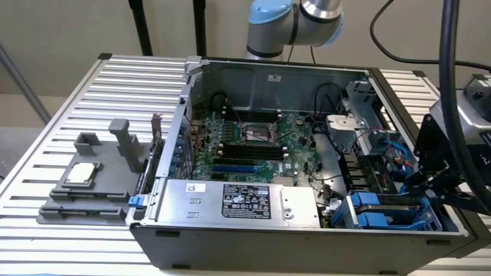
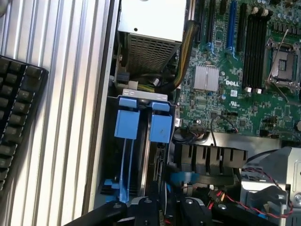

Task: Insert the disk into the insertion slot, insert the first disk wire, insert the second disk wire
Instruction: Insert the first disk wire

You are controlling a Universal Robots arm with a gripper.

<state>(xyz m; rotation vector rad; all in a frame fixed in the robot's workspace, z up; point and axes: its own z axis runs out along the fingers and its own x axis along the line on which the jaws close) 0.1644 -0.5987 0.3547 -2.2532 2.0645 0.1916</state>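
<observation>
Exterior view high, oblique over whole computer case (image 1: 307,241); wrist view close above shared insertion slot (image 2: 160,127).

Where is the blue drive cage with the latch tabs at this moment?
In the exterior view, the drive cage sits inside the computer case at its near corner on the exterior view's right, beside the silver box with the black label.

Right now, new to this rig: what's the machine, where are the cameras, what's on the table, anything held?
It is one Universal Robots arm at an open PC case lying on a ribbed metal table. The exterior view looks on from off the arm; the wrist view looks down from the arm. The black end effector hangs above the blue-tabbed drive cage, beside the power supply and motherboard. Whether it holds anything, I cannot tell. A grey fixture sits at the exterior view's left.
</observation>
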